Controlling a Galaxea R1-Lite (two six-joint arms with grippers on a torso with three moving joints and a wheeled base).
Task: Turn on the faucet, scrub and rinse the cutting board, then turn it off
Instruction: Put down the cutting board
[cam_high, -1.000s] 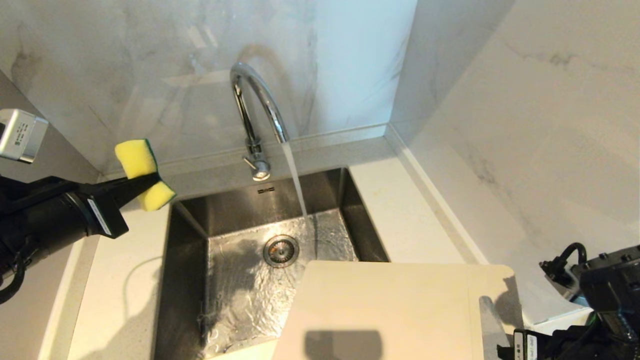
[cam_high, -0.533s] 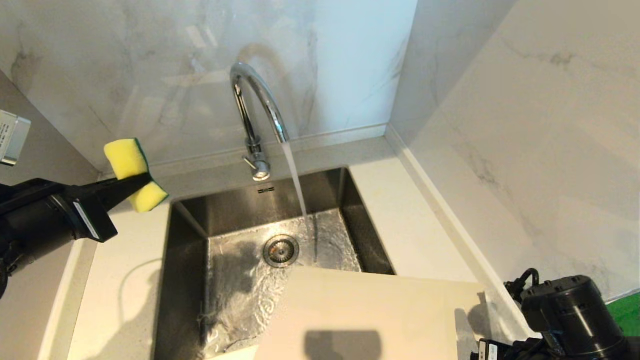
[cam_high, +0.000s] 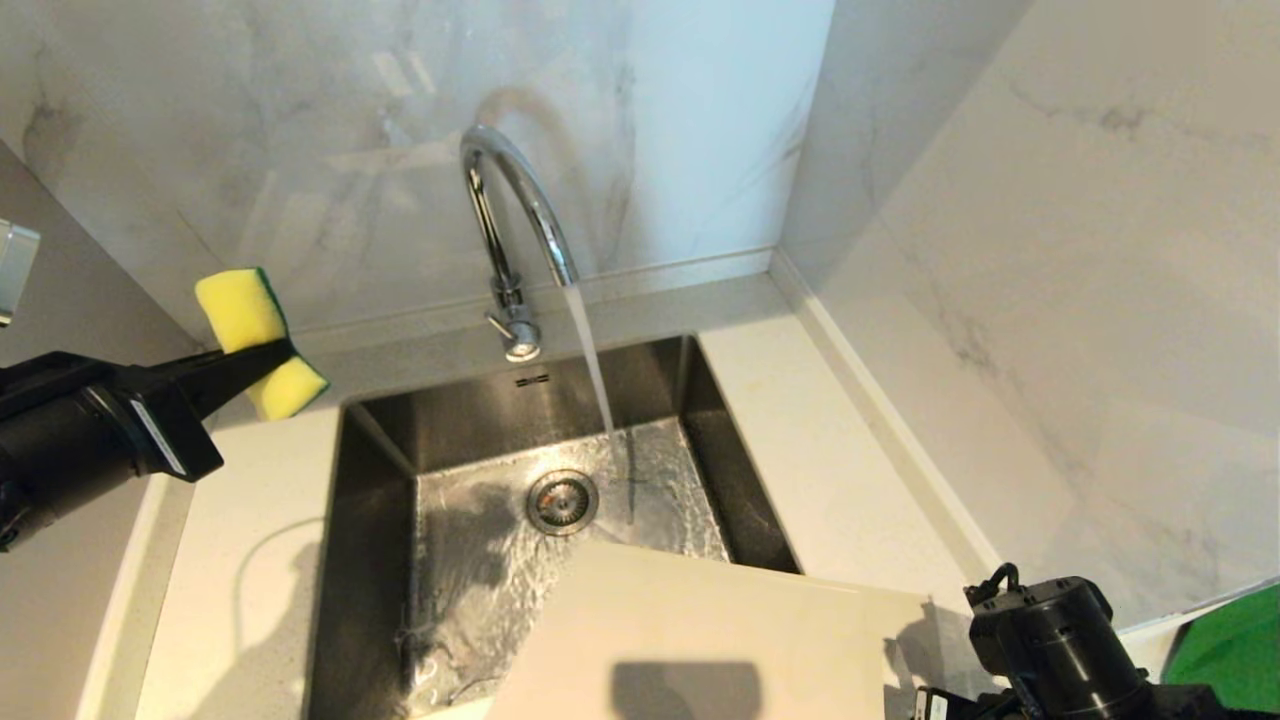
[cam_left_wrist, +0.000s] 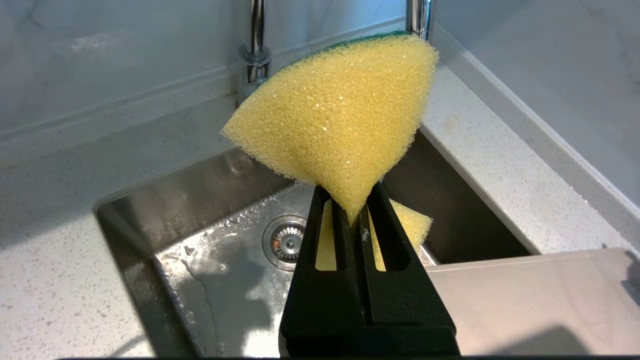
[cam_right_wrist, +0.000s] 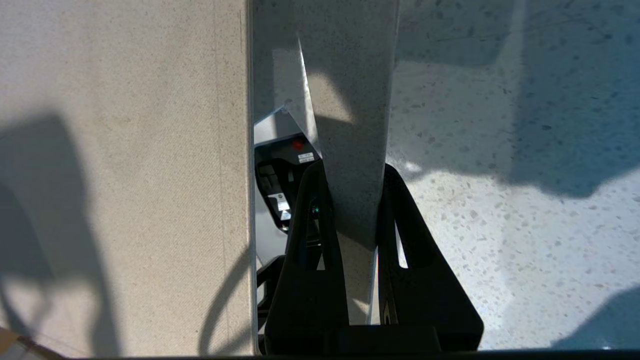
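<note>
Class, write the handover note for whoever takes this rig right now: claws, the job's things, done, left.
Left claw: shut on the sponge, held above the counter left of the sink.
Right claw: shut on the cutting board by its handle bar, board over the sink's near edge.
Done: faucet on, water running.
Left: scrub, rinse, turn it off.

The surface is a pale speckled stone top running along marble walls and wrapping three sides of a steel sink let into it. The faucet stands on the strip of surface behind the sink, near the wall, and water runs from it into the basin. The surface right of the sink runs back to the wall corner. The board overhangs the sink's near right corner.
</note>
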